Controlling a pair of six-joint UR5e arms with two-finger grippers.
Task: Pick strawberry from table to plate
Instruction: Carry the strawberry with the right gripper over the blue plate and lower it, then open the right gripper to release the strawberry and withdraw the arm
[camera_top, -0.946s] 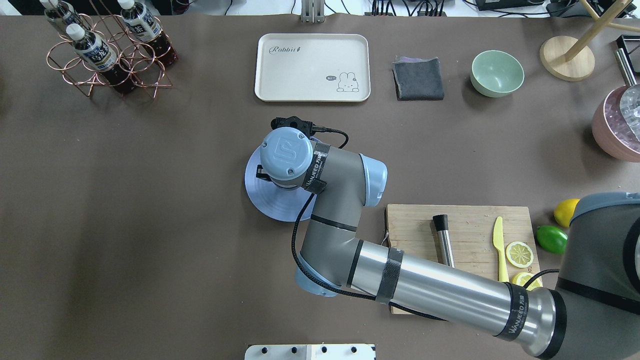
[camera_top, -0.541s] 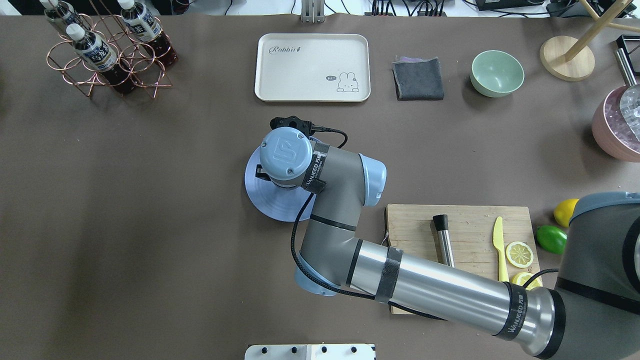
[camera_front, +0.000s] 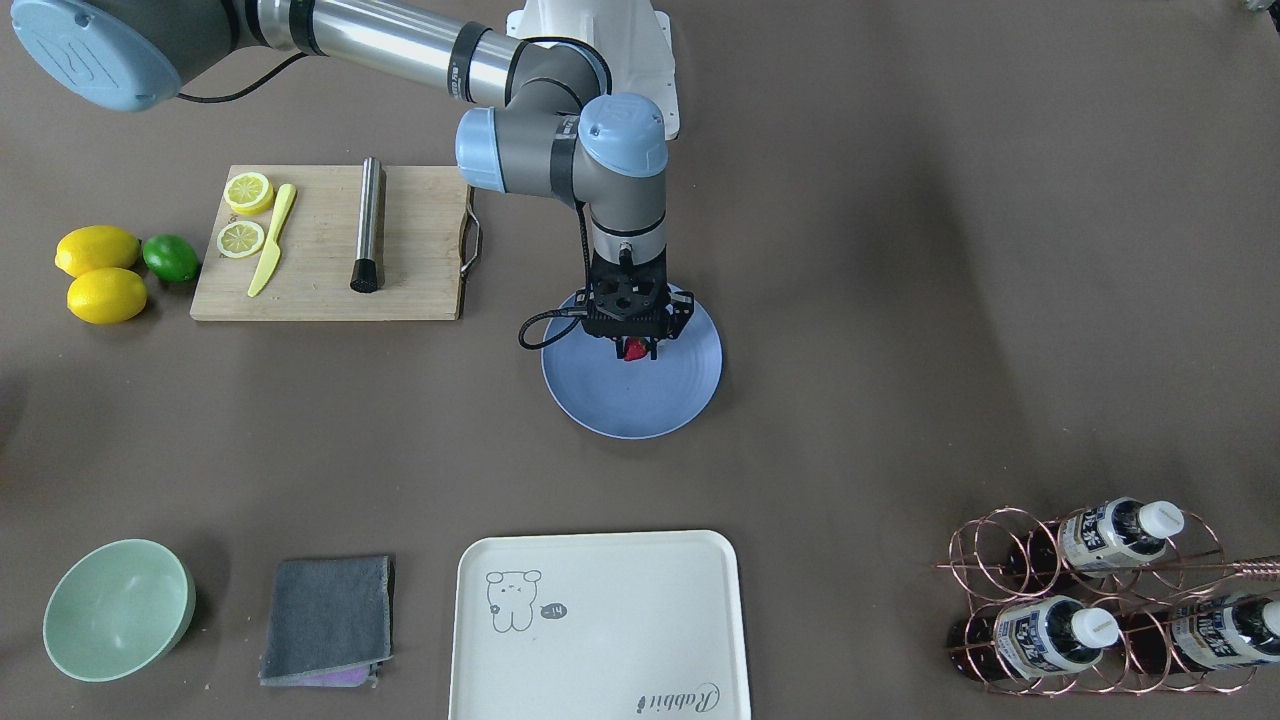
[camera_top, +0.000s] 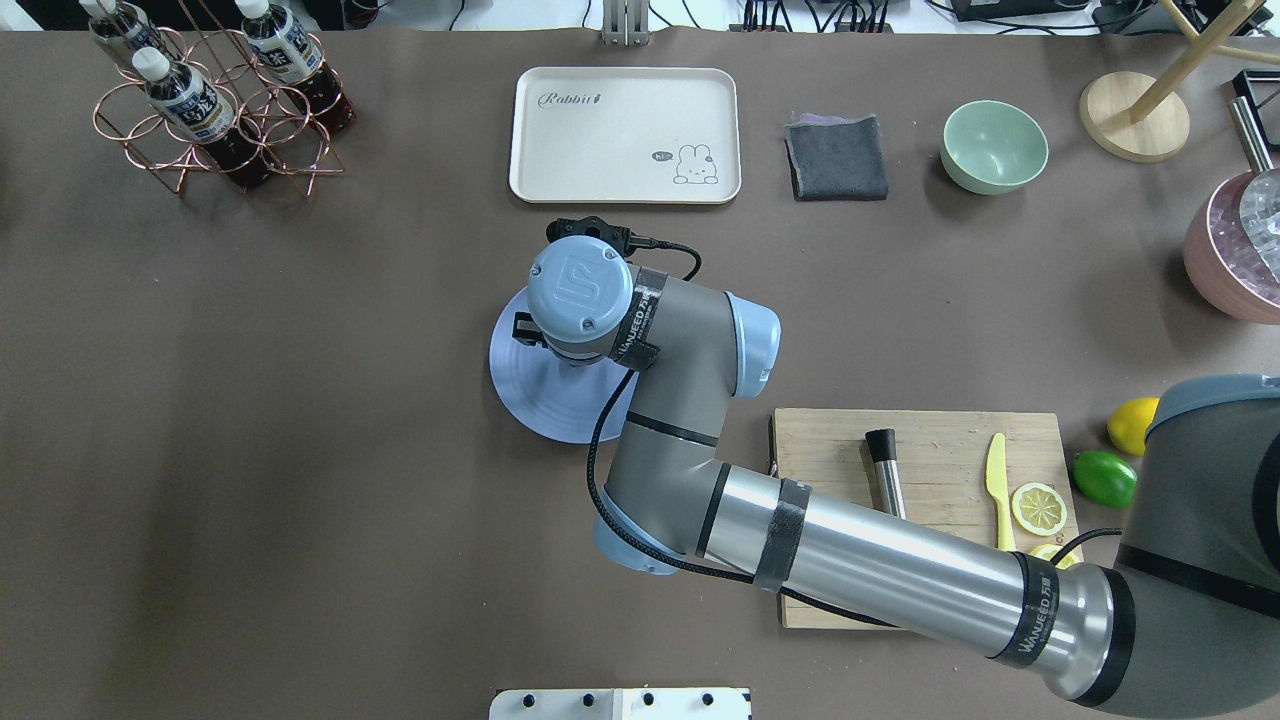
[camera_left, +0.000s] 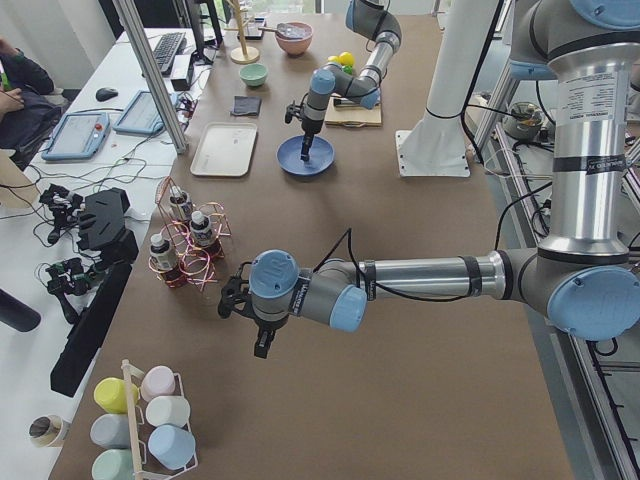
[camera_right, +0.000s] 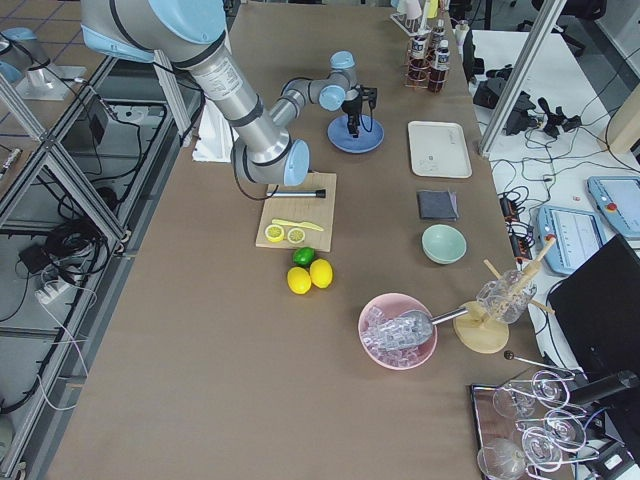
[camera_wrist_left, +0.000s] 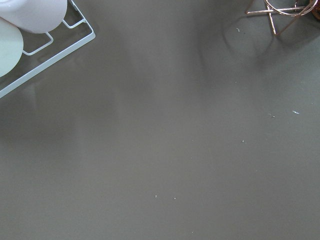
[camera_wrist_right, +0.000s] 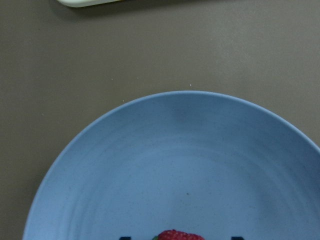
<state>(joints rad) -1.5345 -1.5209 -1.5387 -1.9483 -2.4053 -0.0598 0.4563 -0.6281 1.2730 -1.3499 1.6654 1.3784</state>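
Note:
The strawberry (camera_front: 634, 349) lies on the periwinkle-blue plate (camera_front: 640, 405) in the middle of the table (camera_front: 900, 300). My right gripper (camera_front: 634, 346) points straight down over it, open, a finger on each side of the berry with a gap to both. In the right wrist view the strawberry (camera_wrist_right: 180, 235) sits at the bottom edge on the plate (camera_wrist_right: 175, 150), between two dark fingertips (camera_wrist_right: 125, 238). In the overhead view the wrist hides the berry above the plate (camera_top: 540, 395). My left gripper (camera_left: 262, 345) hangs over bare table far from the plate; I cannot tell whether it is open.
A wooden cutting board (camera_front: 420, 270) with lemon slices, a yellow knife and a metal muddler lies beside the plate. Two lemons (camera_front: 97, 273) and a lime (camera_front: 170, 257) rest past it. A cream tray (camera_front: 600, 620), grey cloth (camera_front: 328, 620), mint bowl (camera_front: 115, 608) and bottle rack (camera_front: 1090, 600) line the far side.
The right wrist has shifted a little toward the cream tray, uncovering more of the plate's near part. Nothing else moved.

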